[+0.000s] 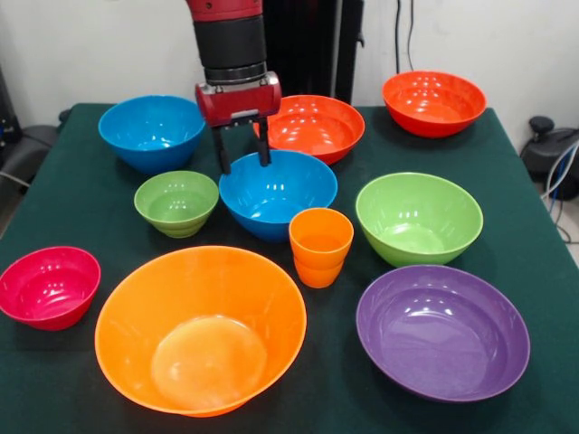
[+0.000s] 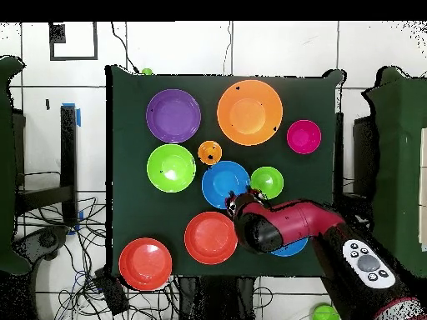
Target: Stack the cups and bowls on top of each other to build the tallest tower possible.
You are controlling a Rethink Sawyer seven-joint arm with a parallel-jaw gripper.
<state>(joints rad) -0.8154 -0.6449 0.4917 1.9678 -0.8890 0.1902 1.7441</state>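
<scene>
- Our claw (image 1: 242,149), in the upper middle of the front view, hangs fully open and empty, its tips straddling the far rim of the central blue bowl (image 1: 276,192).
- We judge the step is gripping that rim: we should seat one finger inside and one outside the thin wall, then close squarely.
- The orange cups (image 1: 320,246), nested, stand just below-right of it.
- All bowls are glossy, smooth plastic; slipping is likely.
- The surface (image 1: 543,271) is dark green cloth.
</scene>
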